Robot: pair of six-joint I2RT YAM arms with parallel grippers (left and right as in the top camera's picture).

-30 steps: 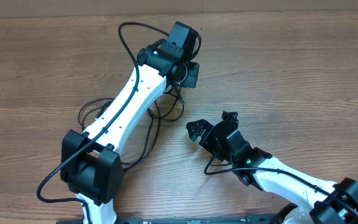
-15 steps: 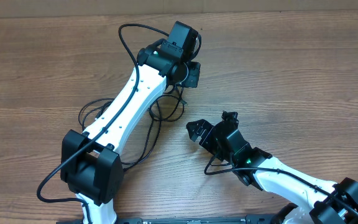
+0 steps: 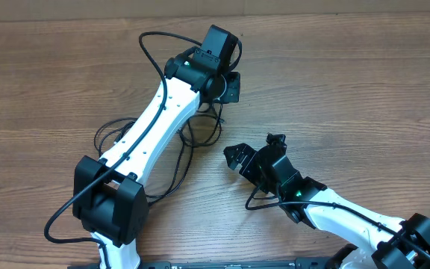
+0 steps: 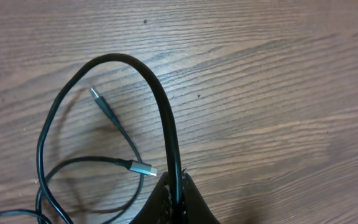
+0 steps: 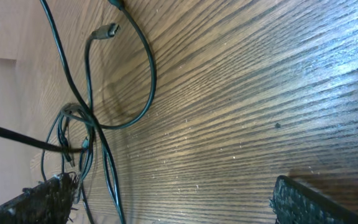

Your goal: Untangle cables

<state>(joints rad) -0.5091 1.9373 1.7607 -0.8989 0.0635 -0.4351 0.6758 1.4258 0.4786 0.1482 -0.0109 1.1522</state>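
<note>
WORK DESK — Thin black cables [image 3: 187, 139] lie in a loose tangle on the brown wood-grain desk [image 3: 364, 82]. They sit partly under the white left arm [image 3: 155, 123], which reaches diagonally toward the desk's far edge. The left hand [image 3: 228, 88] is clenched on one strand, which arcs out of its closed jaws and curves back toward the heap. Two silver metal plug ends [image 4: 143, 168] rest on the wood inside that loop. The right hand [image 3: 235, 158] is held low near the tangle's right side, fingers [image 5: 309, 202] spread wide, grasping nothing. Bare wood stretches away to the right of both hands.
</note>
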